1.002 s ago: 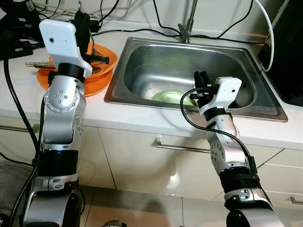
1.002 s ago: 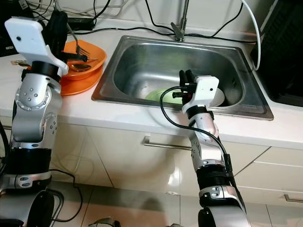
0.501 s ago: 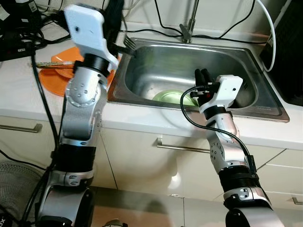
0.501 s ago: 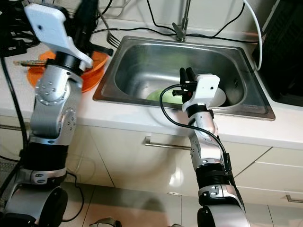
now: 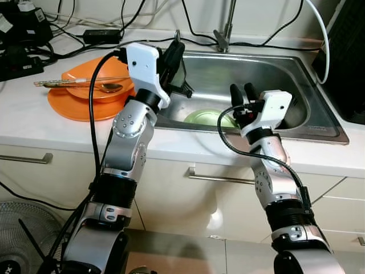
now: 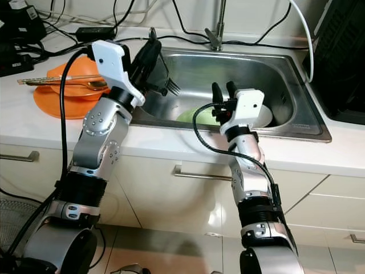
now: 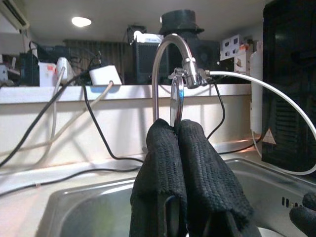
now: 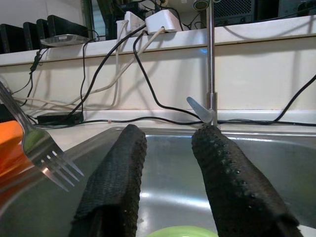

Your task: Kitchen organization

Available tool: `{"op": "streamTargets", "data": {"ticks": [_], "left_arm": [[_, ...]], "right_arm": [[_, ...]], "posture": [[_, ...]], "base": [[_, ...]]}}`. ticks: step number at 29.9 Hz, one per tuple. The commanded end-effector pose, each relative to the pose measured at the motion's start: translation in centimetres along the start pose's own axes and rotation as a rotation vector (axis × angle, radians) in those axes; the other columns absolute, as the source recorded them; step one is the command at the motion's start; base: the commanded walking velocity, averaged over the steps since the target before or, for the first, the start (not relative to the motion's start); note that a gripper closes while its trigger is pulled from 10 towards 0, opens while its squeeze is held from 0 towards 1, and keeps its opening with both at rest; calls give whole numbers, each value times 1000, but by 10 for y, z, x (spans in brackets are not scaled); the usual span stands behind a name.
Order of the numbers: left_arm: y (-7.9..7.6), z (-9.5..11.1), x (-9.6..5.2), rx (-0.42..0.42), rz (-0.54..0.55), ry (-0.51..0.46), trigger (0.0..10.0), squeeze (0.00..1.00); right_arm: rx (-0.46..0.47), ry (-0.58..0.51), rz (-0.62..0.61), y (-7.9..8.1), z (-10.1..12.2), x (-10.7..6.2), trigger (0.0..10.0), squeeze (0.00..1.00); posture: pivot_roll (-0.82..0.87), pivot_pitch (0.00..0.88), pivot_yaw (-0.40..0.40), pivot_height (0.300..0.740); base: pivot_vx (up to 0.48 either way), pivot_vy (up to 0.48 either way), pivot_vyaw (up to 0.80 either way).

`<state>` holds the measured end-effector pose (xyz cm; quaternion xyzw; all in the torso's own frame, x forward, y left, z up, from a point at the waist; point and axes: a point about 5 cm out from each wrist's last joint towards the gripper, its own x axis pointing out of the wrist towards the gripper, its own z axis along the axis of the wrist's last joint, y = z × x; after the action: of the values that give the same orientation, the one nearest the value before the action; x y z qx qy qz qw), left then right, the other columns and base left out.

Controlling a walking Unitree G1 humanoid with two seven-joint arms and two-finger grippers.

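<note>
So my left gripper is clamped on a fork, holding it over the left part of the sink with the tines pointing out toward the basin; in the right wrist view the fork's tines hang in the air just above the steel. My right gripper waits over the sink's front edge with its two fingers spread and nothing between them. Below it a green plate lies on the sink floor, with a white dish beside it. On the counter to my left the orange plates are stacked, and chopsticks and a spoon rest across the top one. I judge the job partly done: two dishes are in the basin and the fork is on its way. Setting the fork down is left, and likely the spoon, the chopsticks and the orange plates after it.
</note>
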<state>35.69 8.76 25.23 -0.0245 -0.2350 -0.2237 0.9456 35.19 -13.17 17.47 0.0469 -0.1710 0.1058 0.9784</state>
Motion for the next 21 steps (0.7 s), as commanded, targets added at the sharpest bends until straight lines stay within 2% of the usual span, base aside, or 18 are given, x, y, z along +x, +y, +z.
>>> {"op": "streamTargets", "data": {"ticks": [1,7,21], "left_arm": [[3,7,3,21,-11,-32,10000,0],[8,5,2,33,-4,-31,10000,0],[6,3,3,28,-30,-35,10000,0]], "right_arm": [[1,-1,22,2,2,2,10000,1000],[10,-4,69,8,3,3,10000,1000],[-6,2,209,23,5,5,10000,1000]], "posture": [[28,0,35,740],[29,0,31,740],[22,0,23,740]], "base": [[0,0,0],[0,0,0],[0,0,0]]}}
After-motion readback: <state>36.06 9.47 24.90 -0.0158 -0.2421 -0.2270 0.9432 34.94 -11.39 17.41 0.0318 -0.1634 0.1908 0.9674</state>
